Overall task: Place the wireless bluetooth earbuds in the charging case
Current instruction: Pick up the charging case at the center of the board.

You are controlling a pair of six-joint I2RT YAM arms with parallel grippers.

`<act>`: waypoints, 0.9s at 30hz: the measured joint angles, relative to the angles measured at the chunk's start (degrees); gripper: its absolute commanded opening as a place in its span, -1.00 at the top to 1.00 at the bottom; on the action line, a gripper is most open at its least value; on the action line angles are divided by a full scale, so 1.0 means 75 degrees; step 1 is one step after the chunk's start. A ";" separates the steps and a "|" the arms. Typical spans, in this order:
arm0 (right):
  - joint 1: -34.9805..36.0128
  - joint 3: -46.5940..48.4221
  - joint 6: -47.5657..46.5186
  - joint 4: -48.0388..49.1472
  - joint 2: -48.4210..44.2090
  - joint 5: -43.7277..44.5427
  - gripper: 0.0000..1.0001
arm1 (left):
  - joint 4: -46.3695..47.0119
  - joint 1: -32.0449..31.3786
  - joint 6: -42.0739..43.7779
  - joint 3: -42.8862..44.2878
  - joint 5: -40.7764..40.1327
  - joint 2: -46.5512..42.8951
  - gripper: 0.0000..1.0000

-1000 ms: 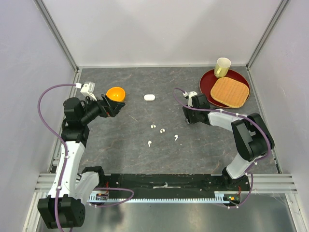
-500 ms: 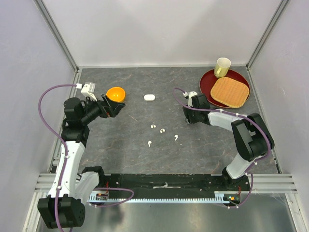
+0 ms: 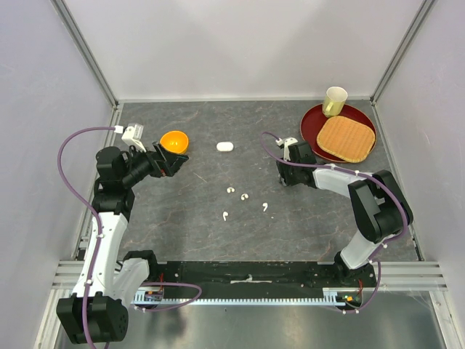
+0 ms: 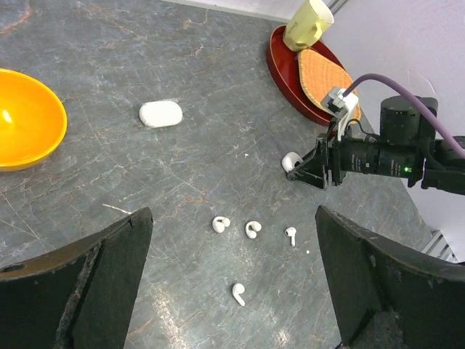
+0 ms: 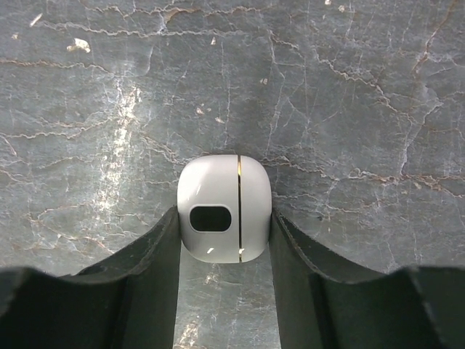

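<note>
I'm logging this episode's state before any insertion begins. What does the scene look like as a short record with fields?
left gripper: open, holding nothing, beside the orange bowl
right gripper: shut on a charging case, fingers against both its sides
earbuds: four, loose on the table between the arms, none in a case
second case: lying apart, looks closed
far right: red plate with woven mat; yellow cup at its far rim
</note>
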 measured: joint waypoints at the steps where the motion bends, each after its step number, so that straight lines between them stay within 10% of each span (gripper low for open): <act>1: -0.0003 0.0000 0.0032 -0.0003 -0.0003 0.0006 0.19 | 0.0000 0.0000 0.0003 0.0000 0.0000 0.0000 -0.98; 6: -0.0003 -0.0006 0.0047 -0.0023 -0.0029 -0.0052 0.75 | 0.0003 0.0000 0.0000 0.0000 0.0003 0.0000 -0.99; 27: 0.2305 -0.0970 -0.2474 0.0306 -0.3660 -0.2559 1.00 | 0.1402 -0.1029 -0.1390 -0.0647 0.1862 0.0679 -1.00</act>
